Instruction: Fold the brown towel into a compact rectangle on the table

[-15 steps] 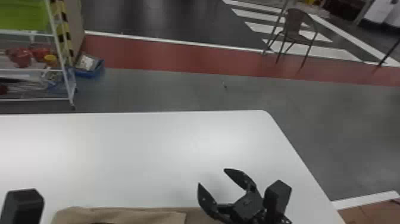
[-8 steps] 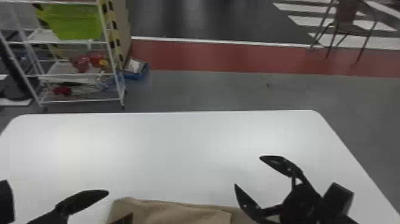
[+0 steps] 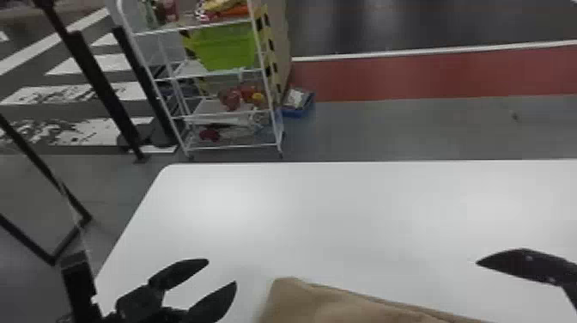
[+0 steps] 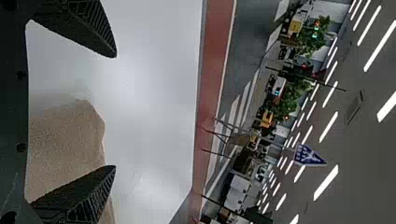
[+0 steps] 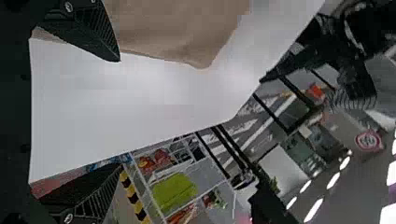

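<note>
Green bin; blue box with pale contents.

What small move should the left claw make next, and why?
Probably ease the left claw rightward and down toward the far left corner of the brown towel, keeping it open for now. In the head view it stands left of that corner, its fingers spread and gripping nothing, while the towel lies on the white table.
</note>
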Controlling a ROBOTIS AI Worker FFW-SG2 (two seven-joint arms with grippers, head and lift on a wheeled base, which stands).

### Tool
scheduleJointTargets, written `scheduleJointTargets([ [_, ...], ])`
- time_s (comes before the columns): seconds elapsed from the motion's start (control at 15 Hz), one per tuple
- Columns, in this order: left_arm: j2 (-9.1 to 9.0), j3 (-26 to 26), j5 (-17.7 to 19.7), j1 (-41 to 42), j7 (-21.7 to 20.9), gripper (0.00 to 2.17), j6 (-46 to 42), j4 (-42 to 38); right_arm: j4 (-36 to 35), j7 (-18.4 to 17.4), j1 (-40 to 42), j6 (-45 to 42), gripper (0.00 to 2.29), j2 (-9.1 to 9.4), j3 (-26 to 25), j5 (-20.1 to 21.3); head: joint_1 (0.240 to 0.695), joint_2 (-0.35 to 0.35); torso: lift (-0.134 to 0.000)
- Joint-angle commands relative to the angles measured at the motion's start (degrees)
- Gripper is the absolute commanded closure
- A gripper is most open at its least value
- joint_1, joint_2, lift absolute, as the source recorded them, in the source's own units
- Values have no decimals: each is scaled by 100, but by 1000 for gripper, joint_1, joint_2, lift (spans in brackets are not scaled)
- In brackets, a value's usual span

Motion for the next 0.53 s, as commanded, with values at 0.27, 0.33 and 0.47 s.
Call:
scheduleJointTargets([
  [0.27, -15, 103, 30, -44, 11, 29, 0, 85, 114, 226, 62, -1582, 110, -774, -588, 990, 695, 203, -122],
  [0.33, -15, 121, 30, -44, 2, 29, 0, 85, 114, 243, 36, -1582, 130, -818, -544, 1209, 695, 192, -122],
  [0.47, -15, 182, 30, -52, -41, 29, 0, 120, 114, 314, 18, -1582, 194, -862, -290, 1833, 695, 174, -122],
])
